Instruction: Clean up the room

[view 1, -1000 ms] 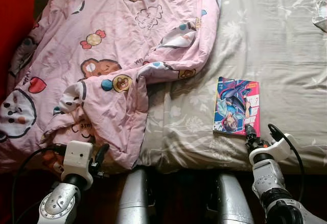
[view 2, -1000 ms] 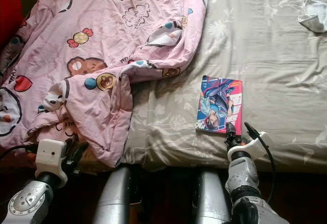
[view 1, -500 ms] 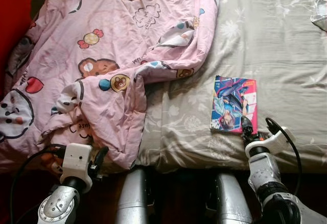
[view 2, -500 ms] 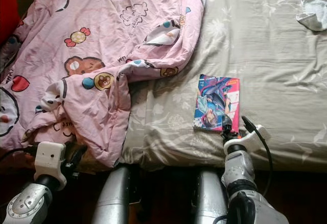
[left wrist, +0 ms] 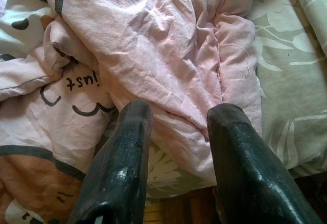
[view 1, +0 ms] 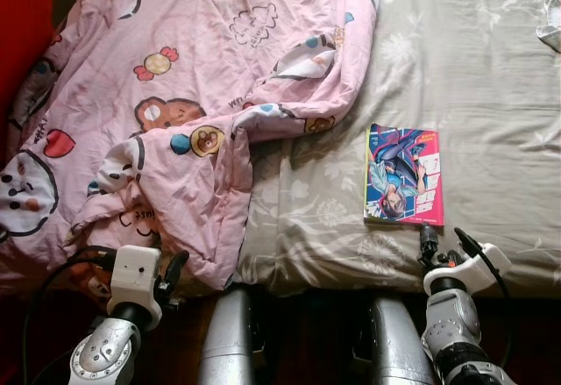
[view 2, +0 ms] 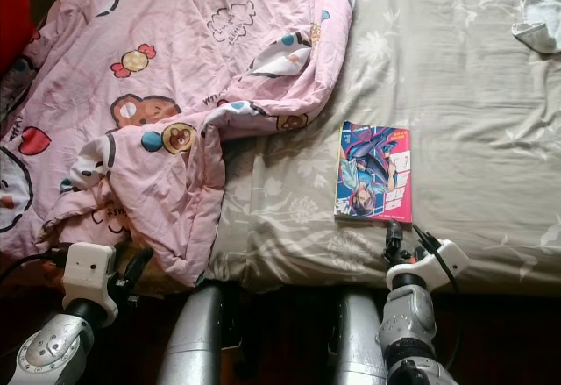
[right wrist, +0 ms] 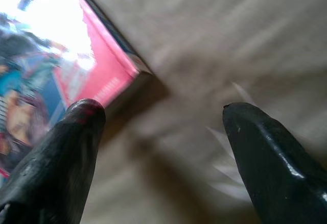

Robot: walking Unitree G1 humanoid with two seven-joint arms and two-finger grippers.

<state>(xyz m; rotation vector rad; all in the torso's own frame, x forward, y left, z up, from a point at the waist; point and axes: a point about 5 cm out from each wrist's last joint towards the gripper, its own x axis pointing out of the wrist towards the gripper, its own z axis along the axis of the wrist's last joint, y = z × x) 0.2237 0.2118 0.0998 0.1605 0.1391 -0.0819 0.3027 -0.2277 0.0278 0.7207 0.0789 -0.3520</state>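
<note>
Where grey sheet (view 1: 491, 78) lies bare — glossy, pink-edged comic book (view 1: 403, 175)

Bright, even daylight; head views sharp, right wrist view blurred

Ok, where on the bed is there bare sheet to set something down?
The grey sheet is bare between the pink quilt edge and the crumpled white cloth, beyond the comic book. A narrower bare strip lies between quilt and book. The robot's left half is crowded with bunched quilt, and the right end effector sits at the book's near edge.
</note>
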